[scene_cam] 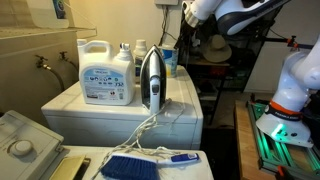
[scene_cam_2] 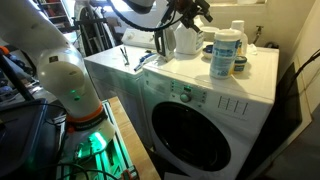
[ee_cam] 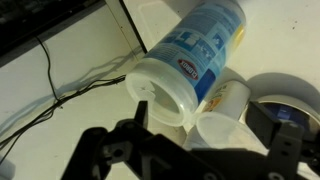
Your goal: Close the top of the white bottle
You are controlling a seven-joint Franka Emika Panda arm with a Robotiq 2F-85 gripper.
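White bottle [ee_cam: 195, 45] stands upright on top of the washer [scene_cam_2: 160, 68], looks light, smooth and tippy, so I'd press straight down on its cap; my gripper [ee_cam: 213, 130] hangs above, fingers apart, empty.

A: How's the light?
B: Dim and warm in both exterior views, with a green glow [scene_cam: 272, 128] at 4 o'clock in one and 8 o'clock in the other.
A: And the wrist view?
B: Mostly clear. The tabletop [ee_cam: 50, 120] is washed pale at 2 o'clock.

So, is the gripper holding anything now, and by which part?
Nothing is held: the gripper is open, above the white bottle.
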